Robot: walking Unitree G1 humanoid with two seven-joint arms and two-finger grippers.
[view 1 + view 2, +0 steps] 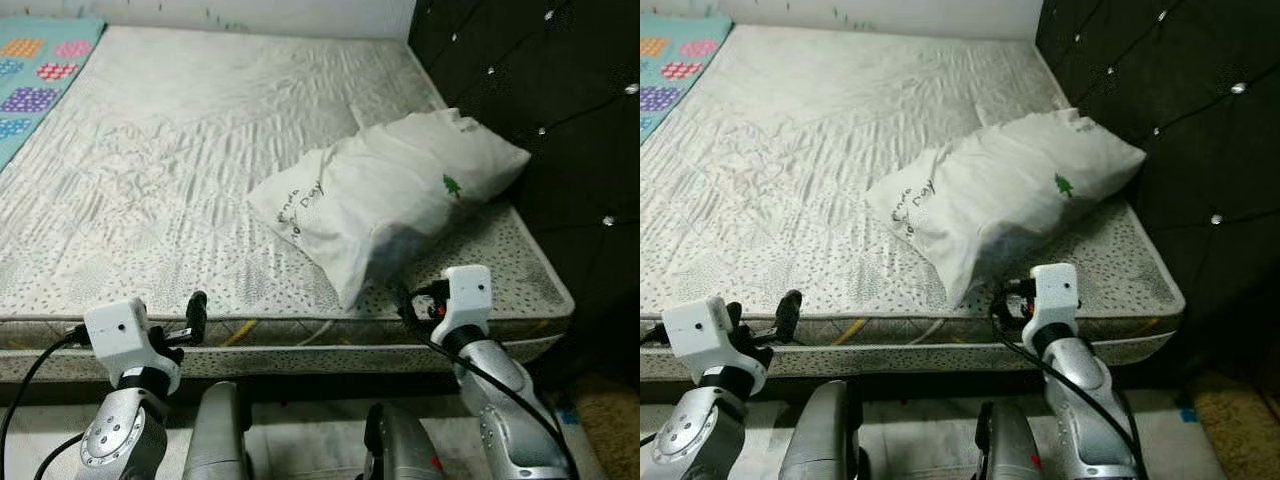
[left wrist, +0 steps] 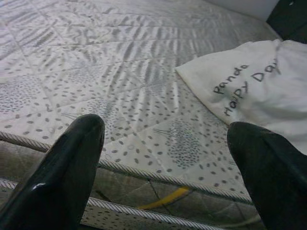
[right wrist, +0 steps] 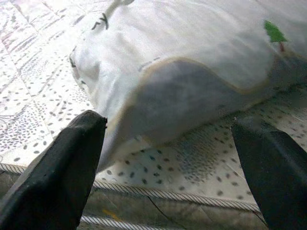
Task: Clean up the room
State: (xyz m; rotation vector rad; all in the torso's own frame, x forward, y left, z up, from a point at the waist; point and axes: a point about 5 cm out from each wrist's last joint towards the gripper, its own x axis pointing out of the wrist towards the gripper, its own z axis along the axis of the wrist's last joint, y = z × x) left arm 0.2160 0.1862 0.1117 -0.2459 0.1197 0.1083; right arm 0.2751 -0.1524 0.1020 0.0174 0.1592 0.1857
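A white pillow [image 1: 390, 195] with dark lettering and a small green tree lies skewed on the right part of the bare patterned mattress [image 1: 150, 170], one end against the headboard. My left gripper [image 2: 165, 129] hovers at the mattress's front edge, left of the pillow, open and holding nothing. My right gripper [image 3: 170, 122] is at the front edge too, just short of the pillow's near corner [image 3: 124, 139]. Its fingers are spread wide on either side of that corner without touching it.
A black tufted headboard [image 1: 540, 90] walls off the right side. A colourful patterned blanket [image 1: 35, 80] covers the bed's far left corner. A brown rug [image 1: 610, 420] lies on the floor at the lower right. A yellow strap [image 2: 165, 199] shows on the mattress side.
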